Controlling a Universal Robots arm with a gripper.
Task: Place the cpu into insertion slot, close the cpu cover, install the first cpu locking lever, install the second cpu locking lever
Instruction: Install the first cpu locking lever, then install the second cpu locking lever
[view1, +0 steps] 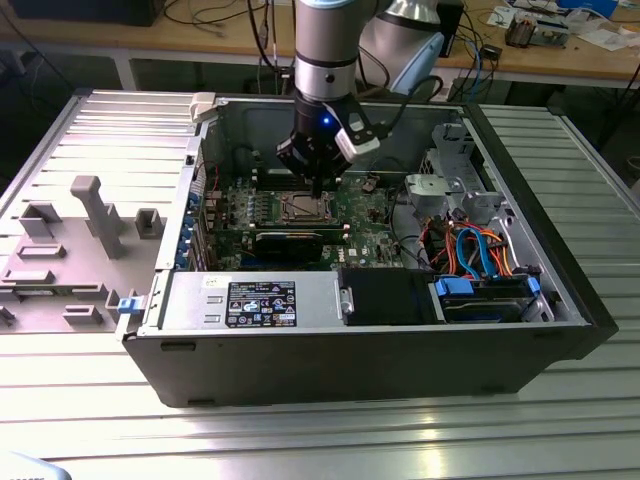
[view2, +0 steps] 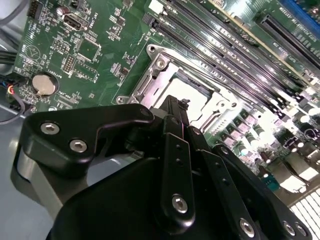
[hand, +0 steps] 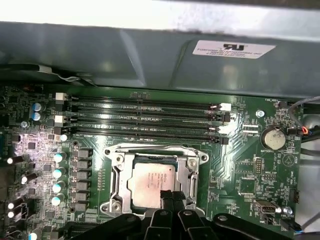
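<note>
The cpu (hand: 149, 181), a small silver-grey square, lies in the insertion slot (view1: 303, 208) on the green motherboard (hand: 250, 170). The slot's pin field is hidden under it. The cpu cover (hand: 119, 172), a silver frame, lies flat around the chip; it also shows in the second wrist view as the cpu cover (view2: 150, 80). My gripper (hand: 170, 196) hangs just above the socket's near edge, fingers pressed together with nothing seen between them. In the exterior view the gripper (view1: 316, 192) points straight down at the socket. In the second wrist view the gripper (view2: 176, 106) hides part of the socket.
Long black memory slots (hand: 145, 120) run beside the socket, towards the grey case wall (hand: 150, 55). A coin battery (hand: 272, 137) sits on the board. A black card (view1: 290, 240), a power supply (view1: 250, 300) and blue and orange cables (view1: 470, 250) crowd the case.
</note>
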